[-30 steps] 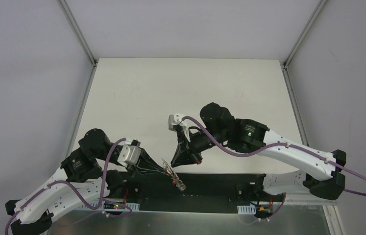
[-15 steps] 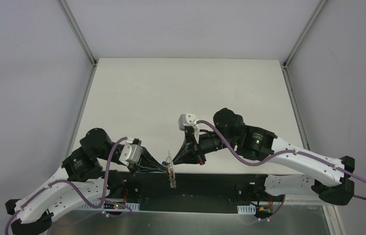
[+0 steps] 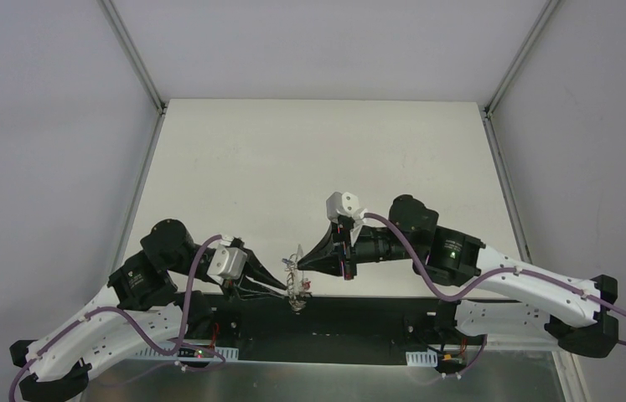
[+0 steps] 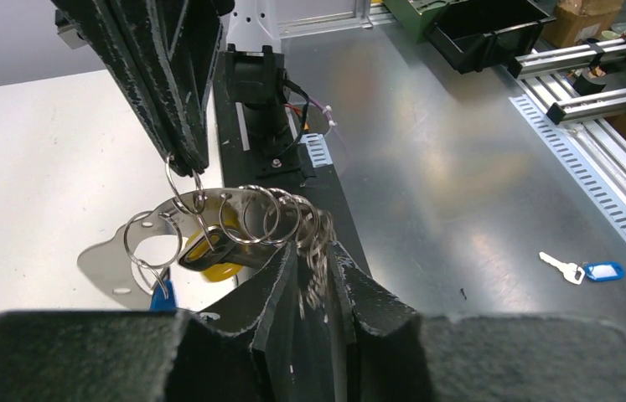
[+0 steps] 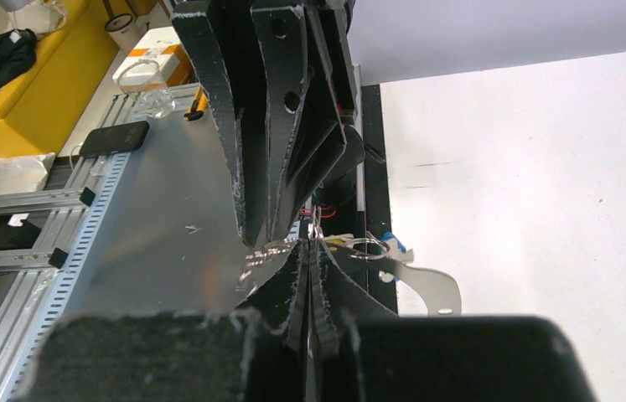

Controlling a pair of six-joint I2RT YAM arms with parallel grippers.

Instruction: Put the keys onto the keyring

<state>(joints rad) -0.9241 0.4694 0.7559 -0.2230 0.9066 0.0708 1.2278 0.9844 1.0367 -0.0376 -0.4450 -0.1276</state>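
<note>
The keyring point(image 4: 246, 216) is a bunch of linked silver rings with a flat silver plate point(image 4: 106, 261), a yellow-headed key point(image 4: 209, 256) and a blue tag point(image 4: 162, 295). It hangs between both grippers at the table's near edge point(image 3: 297, 280). My right gripper point(image 4: 185, 164) comes in level from the right, shut on one small ring point(image 4: 183, 186). My left gripper point(image 4: 316, 255) has its jaws slightly apart, and the blurred end of the ring chain hangs loose in the gap. In the right wrist view my right gripper point(image 5: 311, 248) is pressed shut just below my left gripper point(image 5: 264, 233).
A loose key with a blue tag point(image 4: 584, 270) lies on the metal sheet beyond the table's near edge. A black rail point(image 3: 359, 314) runs along that edge under the grippers. The white tabletop point(image 3: 318, 159) stretches away behind them.
The right arm has swung right and its gripper now points left, level, at the left gripper. The key bunch has risen between the two tips. The left jaws have parted a little.
</note>
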